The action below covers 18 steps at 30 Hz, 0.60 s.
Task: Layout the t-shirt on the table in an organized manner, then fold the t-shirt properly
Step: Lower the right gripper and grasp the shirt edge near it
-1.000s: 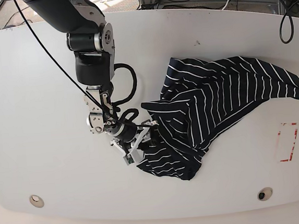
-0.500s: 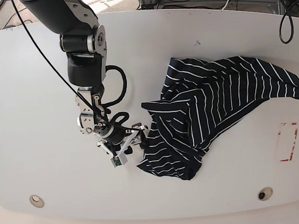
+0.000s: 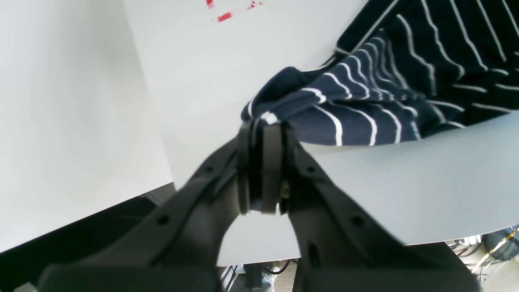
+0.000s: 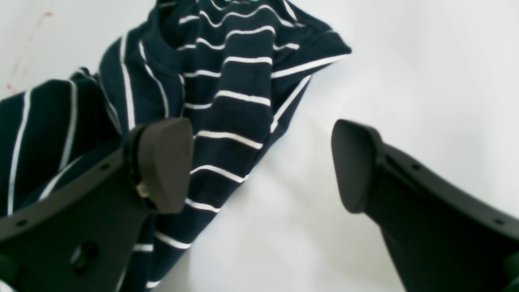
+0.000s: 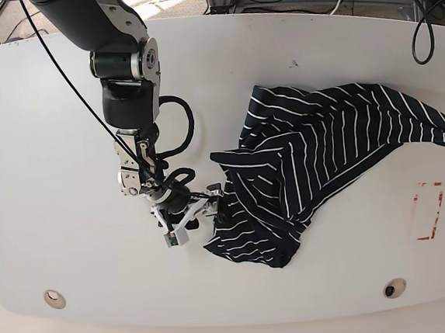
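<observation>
Base view, near edge: two round fittings [image 5: 54, 297] sit along the near edge of the table [image 5: 40, 128]; a red-outlined mark [image 5: 427, 211] lies toward the near right corner.
Shirt: the striped t-shirt [image 5: 323, 158] lies crumpled right of the table's middle, one tip stretched out to the right edge, the bulk bunched with folds over itself.
Right gripper: the right gripper [image 5: 197, 206] stands at the shirt's left hem, jaws spread wide and empty; the cloth lies under and beside one finger, not pinched.
Left gripper: out of frame past the right edge in the base view.
Right wrist view: only here is the gap plain, one finger [image 4: 162, 162] over the striped cloth [image 4: 227, 101], the other over bare table, nothing between them.
Left wrist view: only here is the far grip seen, the left gripper [image 3: 261, 134] closed tight on a bunched corner of the shirt [image 3: 365, 105], which hangs down onto the table with the red mark behind.
Step in hand: laying out, not folding; the shirt is nowhere near flat.
Next move: I judge the right gripper needs a firm pinch on the hem or corner below it, then a pull away from the held corner to spread the cloth.
</observation>
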Available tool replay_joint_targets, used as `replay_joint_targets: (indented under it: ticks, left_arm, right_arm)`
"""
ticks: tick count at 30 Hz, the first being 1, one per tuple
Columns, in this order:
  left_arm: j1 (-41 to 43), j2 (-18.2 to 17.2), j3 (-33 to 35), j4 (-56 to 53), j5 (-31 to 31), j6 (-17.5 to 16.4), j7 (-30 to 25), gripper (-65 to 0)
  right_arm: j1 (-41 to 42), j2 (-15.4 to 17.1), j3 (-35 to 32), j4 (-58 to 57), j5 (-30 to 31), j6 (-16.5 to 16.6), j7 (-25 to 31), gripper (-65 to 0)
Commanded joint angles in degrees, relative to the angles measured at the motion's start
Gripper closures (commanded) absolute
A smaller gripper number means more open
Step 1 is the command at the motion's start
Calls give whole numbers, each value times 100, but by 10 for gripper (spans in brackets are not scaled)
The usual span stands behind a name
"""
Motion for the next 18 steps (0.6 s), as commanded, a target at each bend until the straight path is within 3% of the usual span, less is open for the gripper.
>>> replay_joint_targets:
  ticks: [1, 18]
  left_arm:
    - [-85, -156, -67, 75, -35, -3, -86, 0]
    - [-76, -156, -67, 75, -35, -3, -86, 0]
  right_arm:
    - [178, 6, -16, -135, 251, 33, 133, -509]
    - [178, -214, -42, -249, 427, 41, 142, -509]
